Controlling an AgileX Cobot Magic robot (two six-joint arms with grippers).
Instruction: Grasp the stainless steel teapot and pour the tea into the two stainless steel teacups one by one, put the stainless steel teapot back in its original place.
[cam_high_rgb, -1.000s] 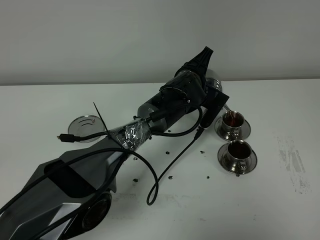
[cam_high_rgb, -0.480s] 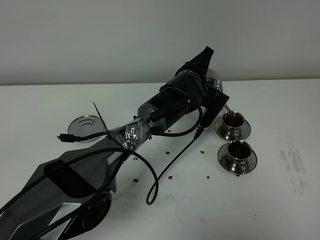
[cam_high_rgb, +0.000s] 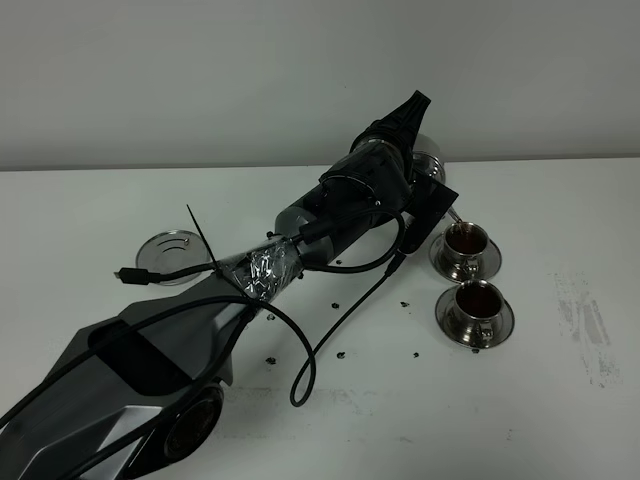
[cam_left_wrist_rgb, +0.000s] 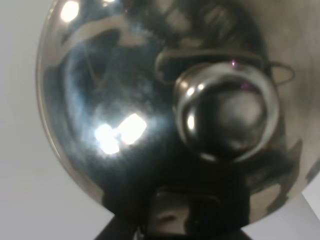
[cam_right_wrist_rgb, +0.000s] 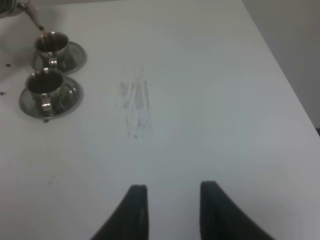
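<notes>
The stainless steel teapot (cam_high_rgb: 431, 160) hangs tilted above the table at the back, mostly hidden behind my left arm's wrist. Its lid and knob (cam_left_wrist_rgb: 225, 117) fill the left wrist view. My left gripper is hidden and shut on the teapot. The thin spout (cam_high_rgb: 452, 213) points down at the far teacup (cam_high_rgb: 467, 240), also seen as the spout (cam_right_wrist_rgb: 33, 19) over that cup (cam_right_wrist_rgb: 51, 44). The near teacup (cam_high_rgb: 475, 302) (cam_right_wrist_rgb: 46, 85) stands on its saucer. Both cups hold dark tea. The original place, an empty saucer (cam_high_rgb: 168, 246), lies at the left. My right gripper (cam_right_wrist_rgb: 172, 200) is open over bare table.
Small dark specks (cam_high_rgb: 340, 352) dot the table around the cups. A loose black cable (cam_high_rgb: 330, 330) hangs from the left arm down to the tabletop. A grey scuff patch (cam_high_rgb: 590, 335) (cam_right_wrist_rgb: 134, 102) marks the table right of the cups. The table's right edge (cam_right_wrist_rgb: 280, 65) runs close by.
The left wrist has hardly moved, and the teapot's shiny body looks much the same. Cups, saucer and right gripper have not moved.
</notes>
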